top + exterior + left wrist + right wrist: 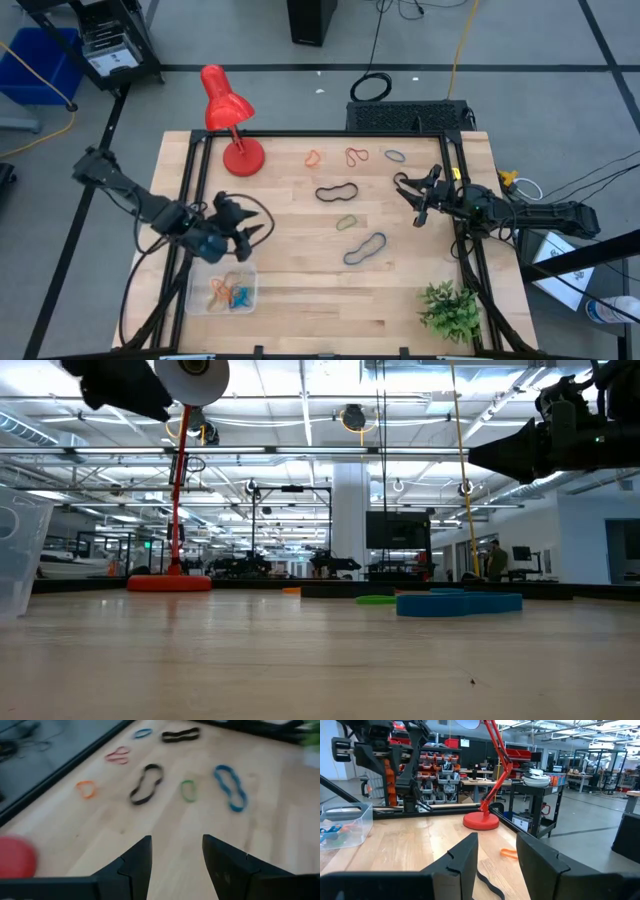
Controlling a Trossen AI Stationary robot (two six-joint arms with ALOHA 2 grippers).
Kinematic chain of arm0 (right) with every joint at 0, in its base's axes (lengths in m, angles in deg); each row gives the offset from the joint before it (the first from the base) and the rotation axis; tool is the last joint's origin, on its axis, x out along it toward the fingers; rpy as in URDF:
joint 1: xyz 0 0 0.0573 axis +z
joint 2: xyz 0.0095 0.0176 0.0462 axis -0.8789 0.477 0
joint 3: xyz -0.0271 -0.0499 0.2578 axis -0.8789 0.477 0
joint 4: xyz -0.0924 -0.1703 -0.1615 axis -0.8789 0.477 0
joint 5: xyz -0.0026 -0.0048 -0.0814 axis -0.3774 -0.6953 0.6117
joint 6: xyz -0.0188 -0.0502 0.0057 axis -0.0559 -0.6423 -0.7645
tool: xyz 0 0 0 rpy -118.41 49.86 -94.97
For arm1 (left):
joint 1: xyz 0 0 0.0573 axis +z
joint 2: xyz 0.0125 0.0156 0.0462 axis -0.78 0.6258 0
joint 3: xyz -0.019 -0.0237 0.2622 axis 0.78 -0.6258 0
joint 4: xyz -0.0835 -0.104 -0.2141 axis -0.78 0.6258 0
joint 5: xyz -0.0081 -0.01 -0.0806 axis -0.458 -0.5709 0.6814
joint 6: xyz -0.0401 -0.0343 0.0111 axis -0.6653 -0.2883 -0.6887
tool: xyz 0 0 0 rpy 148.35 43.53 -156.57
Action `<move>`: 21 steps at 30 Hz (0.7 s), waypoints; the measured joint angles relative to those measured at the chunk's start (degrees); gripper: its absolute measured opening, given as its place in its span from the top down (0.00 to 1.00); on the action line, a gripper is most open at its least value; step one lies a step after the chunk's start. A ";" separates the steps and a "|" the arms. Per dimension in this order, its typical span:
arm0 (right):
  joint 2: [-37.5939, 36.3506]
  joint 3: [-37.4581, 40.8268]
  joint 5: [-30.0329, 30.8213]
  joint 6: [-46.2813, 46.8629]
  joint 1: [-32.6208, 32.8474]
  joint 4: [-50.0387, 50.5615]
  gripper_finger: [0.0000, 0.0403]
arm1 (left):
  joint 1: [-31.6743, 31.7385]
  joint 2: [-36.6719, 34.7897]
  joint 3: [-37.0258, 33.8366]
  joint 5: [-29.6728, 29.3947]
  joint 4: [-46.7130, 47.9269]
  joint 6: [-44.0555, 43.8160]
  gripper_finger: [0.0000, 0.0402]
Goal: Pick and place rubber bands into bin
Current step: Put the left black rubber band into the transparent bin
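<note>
Several rubber bands lie flat on the wooden table: orange (313, 158), red (357, 156), a small blue one (395, 156), black (338, 192), green (347, 222) and a long blue one (366, 249). The clear bin (222, 290) stands near the front left edge, with orange and blue bands inside. My left gripper (262, 222) hovers open just beyond the bin, with nothing between its fingers (175, 855). It looks toward the black band (146, 783) and the green one (188, 790). My right gripper (408, 200) waits open at the table's right, above another black band (487, 884).
A red desk lamp (235, 130) stands at the far left of the table. A small green plant (450, 310) sits at the near right corner. Black frame rails (185, 200) run along the table's left and right sides. Bare wood lies between the bin and the bands.
</note>
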 joint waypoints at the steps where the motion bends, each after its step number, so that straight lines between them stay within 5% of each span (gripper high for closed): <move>1: 0.00 0.00 0.00 0.00 0.00 0.01 0.68 | 0.88 0.01 -0.01 1.77 -2.76 3.32 0.55; 7: 0.00 0.00 -0.02 0.00 0.00 0.02 0.68 | 6.28 0.49 -0.01 14.33 -18.71 24.14 0.55; 15: 0.00 0.00 -0.02 0.00 0.00 0.07 0.68 | 11.67 1.58 -1.83 16.60 -23.18 27.74 0.55; 21: 0.01 -0.01 -0.02 0.00 0.02 0.22 0.68 | 15.46 1.77 -12.73 24.45 -44.47 33.28 0.55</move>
